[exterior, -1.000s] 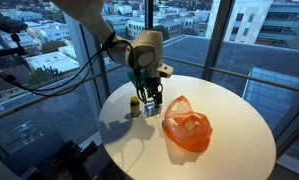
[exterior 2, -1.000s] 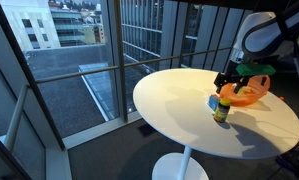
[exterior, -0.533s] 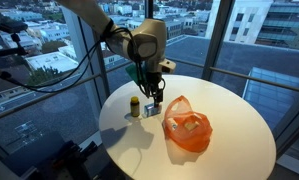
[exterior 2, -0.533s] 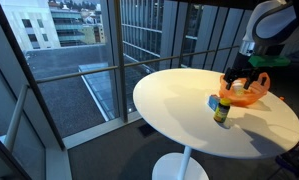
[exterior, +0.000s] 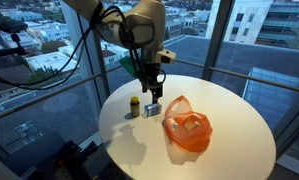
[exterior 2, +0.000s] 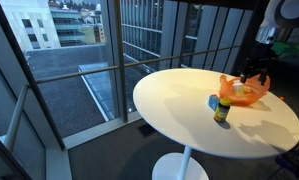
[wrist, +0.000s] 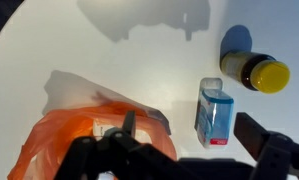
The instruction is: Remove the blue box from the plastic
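Note:
The blue box (exterior: 152,108) lies flat on the round white table, outside the orange plastic bag (exterior: 186,126) and just beside it. It also shows in an exterior view (exterior 2: 213,101) and in the wrist view (wrist: 215,112), with the bag (wrist: 84,138) to its left. My gripper (exterior: 149,88) hangs above the box, open and empty, well off the table. In the wrist view its two fingers (wrist: 194,140) stand apart with nothing between them. The bag (exterior 2: 244,92) still holds something pale inside.
A small dark bottle with a yellow cap (exterior: 134,106) stands upright next to the blue box; it also shows in the wrist view (wrist: 261,72) and an exterior view (exterior 2: 221,111). The table (exterior: 229,120) stands by large windows; its rim is close to the bottle.
My gripper has risen from just above the box to well above the table. The blue box, bottle and bag have stayed in place.

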